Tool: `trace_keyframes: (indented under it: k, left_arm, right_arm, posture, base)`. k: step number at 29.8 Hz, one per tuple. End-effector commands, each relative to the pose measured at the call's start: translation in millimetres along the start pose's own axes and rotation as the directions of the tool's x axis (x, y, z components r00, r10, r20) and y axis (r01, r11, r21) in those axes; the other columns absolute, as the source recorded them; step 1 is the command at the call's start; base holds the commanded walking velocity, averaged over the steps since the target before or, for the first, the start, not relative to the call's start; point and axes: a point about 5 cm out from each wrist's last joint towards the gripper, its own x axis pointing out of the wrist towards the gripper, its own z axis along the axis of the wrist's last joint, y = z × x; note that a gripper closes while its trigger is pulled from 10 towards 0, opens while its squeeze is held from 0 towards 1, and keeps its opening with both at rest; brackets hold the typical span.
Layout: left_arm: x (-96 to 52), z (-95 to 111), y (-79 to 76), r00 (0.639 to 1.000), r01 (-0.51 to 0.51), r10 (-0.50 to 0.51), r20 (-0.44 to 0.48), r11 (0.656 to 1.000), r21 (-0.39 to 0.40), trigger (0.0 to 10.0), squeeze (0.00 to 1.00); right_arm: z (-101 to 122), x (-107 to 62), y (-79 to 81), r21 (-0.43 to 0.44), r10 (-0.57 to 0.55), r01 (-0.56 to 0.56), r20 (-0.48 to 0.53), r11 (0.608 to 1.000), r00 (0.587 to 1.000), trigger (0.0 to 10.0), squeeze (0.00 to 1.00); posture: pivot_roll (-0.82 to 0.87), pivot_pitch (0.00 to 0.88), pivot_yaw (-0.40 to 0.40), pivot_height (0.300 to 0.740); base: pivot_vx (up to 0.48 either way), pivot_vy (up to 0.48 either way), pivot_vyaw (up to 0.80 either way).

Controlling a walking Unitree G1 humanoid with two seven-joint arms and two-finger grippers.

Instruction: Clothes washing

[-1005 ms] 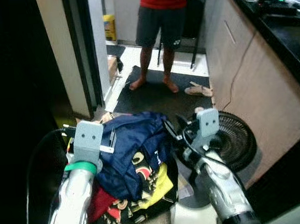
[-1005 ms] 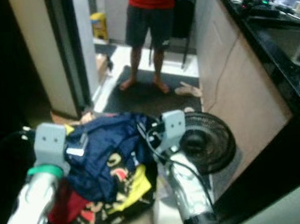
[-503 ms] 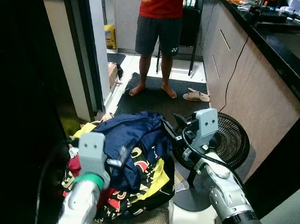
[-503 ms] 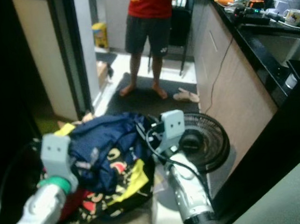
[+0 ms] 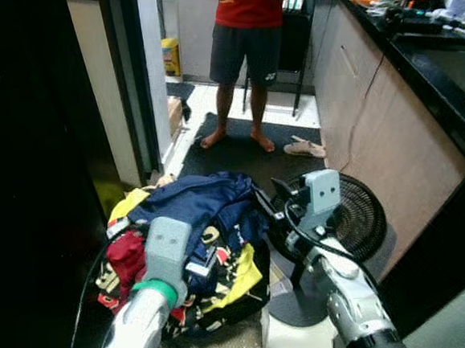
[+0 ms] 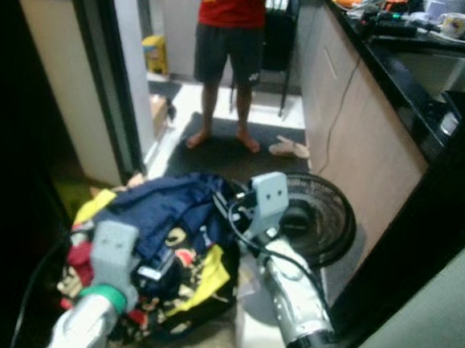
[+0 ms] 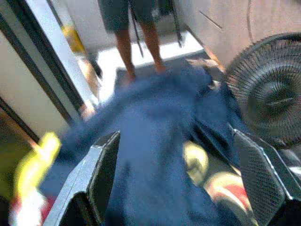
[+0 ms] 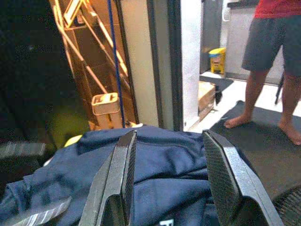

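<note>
Kitchen floor ahead: both end effectors (left (image 7: 176, 183), right (image 8: 171, 183)) gape wide over the clothes (image 5: 200, 225); next, close on them.

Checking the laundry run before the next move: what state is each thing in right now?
Left gripper: jaws open, above the clothes pile.
Right gripper: jaws open, over the navy garment, holding nothing.
Navy garment: crumpled on top of the pile.
Clothes pile: heaped, loose.
Fan: on the floor beside the pile; cannot tell if it is running.
Person: standing barefoot on the dark mat.
</note>
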Motion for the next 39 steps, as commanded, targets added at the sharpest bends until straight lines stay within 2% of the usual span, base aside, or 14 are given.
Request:
trace_keyframes:
  k: [1, 6, 7, 11, 14, 19, 22, 28, 29, 37, 38, 39]
  left_arm:
    - [3.6, -4.4, -5.4, 1.000, 0.018, -0.017, -0.018, 0.999, 0.048, 10.0, 0.00]
    - [18.1, 4.1, 4.5, 0.999, 0.044, -0.043, -0.016, 0.995, 0.085, 10.0, 0.00]
    - [20.5, 1.9, 6.3, 0.996, 0.082, -0.078, -0.037, 0.989, 0.124, 10.0, 0.00]
    - [21.3, -4.1, 6.1, 0.989, 0.137, -0.128, -0.068, 0.978, 0.155, 10.0, 0.00]
    - [24.6, -8.2, 6.1, 0.989, 0.140, -0.129, -0.077, 0.977, 0.162, 10.0, 0.00]
    - [28.5, -14.3, 14.6, 0.988, 0.133, -0.114, -0.106, 0.973, 0.191, 10.0, 0.00]
    - [27.0, -16.8, 24.1, 0.986, 0.134, -0.112, -0.127, 0.974, 0.182, 10.0, 0.00]
    - [22.6, -18.3, 28.6, 0.983, 0.146, -0.124, -0.138, 0.976, 0.161, 10.0, 0.00]
    - [17.6, -25.8, 36.0, 0.979, 0.137, -0.107, -0.171, 0.975, 0.174, 10.0, 0.00]
    - [9.3, -37.6, 45.8, 0.974, 0.121, -0.078, -0.215, 0.973, 0.196, 10.0, 0.00]
    - [5.8, -41.3, 47.7, 0.972, 0.119, -0.072, -0.225, 0.972, 0.201, 6.2, 0.00]
    - [5.8, -41.3, 47.7, 0.972, 0.119, -0.072, -0.225, 0.972, 0.201, 6.2, 0.00]
  right_arm:
    - [-4.7, -2.1, -2.0, -0.001, -0.005, 0.005, -0.021, 1.000, 1.000, 10.0, 0.00]
    - [-5.3, -2.3, 0.2, -0.001, 0.000, 0.000, -0.024, 1.000, 1.000, 10.0, 0.00]
    - [-5.9, -3.5, -0.4, -0.001, -0.004, 0.004, -0.027, 1.000, 1.000, 10.0, 0.00]
    - [-6.7, -5.8, -1.4, -0.002, -0.015, 0.015, -0.033, 1.000, 0.999, 10.0, 0.00]
    - [-8.6, -7.6, -1.7, -0.003, -0.017, 0.017, -0.041, 1.000, 0.999, 10.0, 0.00]
    - [-9.8, -7.2, -0.9, -0.003, -0.015, 0.014, -0.047, 1.000, 0.999, 10.0, 0.00]
    - [-9.6, -6.1, 0.0, -0.001, -0.011, 0.011, -0.048, 1.000, 0.999, 10.0, 0.00]
    - [-10.8, -6.5, 0.1, 0.001, -0.009, 0.009, -0.055, 1.000, 0.998, 10.0, 0.00]
    - [-12.7, -6.4, 1.9, 0.003, 0.001, -0.001, -0.064, 1.000, 0.998, 10.0, 0.00]
    - [-13.0, -5.0, 3.6, 0.005, 0.014, -0.014, -0.068, 1.000, 0.998, 10.0, 0.00]
    - [-12.6, -4.1, 3.5, 0.004, 0.018, -0.017, -0.069, 1.000, 0.997, 10.0, 0.00]
    - [-12.6, -4.1, 3.5, 0.004, 0.018, -0.017, -0.069, 1.000, 0.997, 10.0, 0.00]
  posture:
    - [0.06, 0.065, -0.051, 0.740]
    - [0.05, 0.086, -0.042, 0.740]
    - [0.04, 0.104, -0.038, 0.740]
    - [0.04, 0.127, -0.033, 0.740]
    - [0.05, 0.151, -0.030, 0.740]
    - [0.05, 0.174, -0.029, 0.740]
    - [0.06, 0.191, -0.030, 0.740]
    - [0.06, 0.197, -0.034, 0.740]
    - [0.08, 0.205, -0.047, 0.740]
    - [0.08, 0.203, -0.055, 0.740]
    - [0.08, 0.201, -0.060, 0.740]
    - [0.08, 0.201, -0.060, 0.740]
  base:
    - [0.000, 0.000, 0.00]
    - [0.000, 0.000, 0.00]
    - [0.000, 0.000, 0.00]
    - [0.000, 0.000, 0.00]
    - [0.000, 0.000, 0.00]
    - [0.000, 0.000, 0.00]
    - [0.000, 0.000, 0.00]
    - [0.000, 0.000, 0.00]
    - [0.000, 0.000, 0.00]
    - [0.000, 0.000, 0.00]
    - [0.000, 0.000, 0.00]
    - [0.000, 0.000, 0.00]
